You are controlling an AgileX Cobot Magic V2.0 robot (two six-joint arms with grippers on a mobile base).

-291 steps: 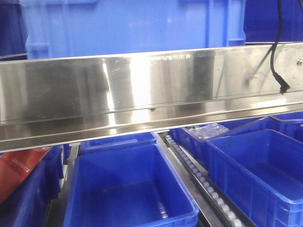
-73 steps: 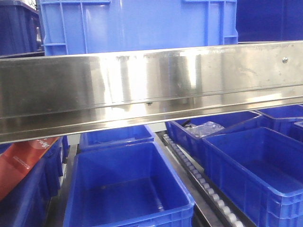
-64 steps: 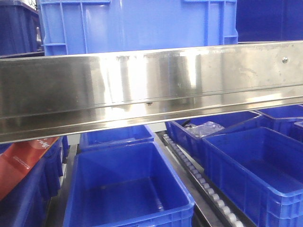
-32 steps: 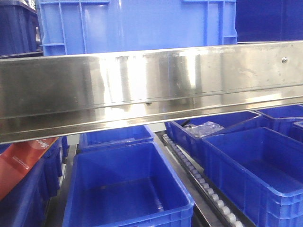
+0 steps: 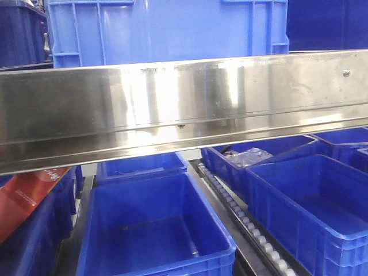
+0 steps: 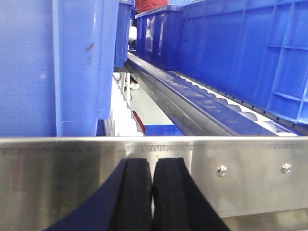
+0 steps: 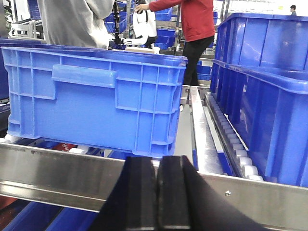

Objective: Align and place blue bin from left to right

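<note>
Left fingers (image 6: 152, 195) are sitting pressed together, gripping nothing, with the steel rail (image 6: 231, 168) just beyond. Right fingers (image 7: 157, 192) are likewise pressed together, the bin (image 7: 96, 96) resting just ahead and left.

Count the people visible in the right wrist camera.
3: a grey-clothed person at upper left, a red-shirted person behind the blue bin, a tiny distant figure top right; more may be hidden.

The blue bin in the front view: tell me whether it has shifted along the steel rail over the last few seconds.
Yes. The blue bin has shifted right along the steel rail: its left edge sat near the frame's left side before and now stands further right.
</note>
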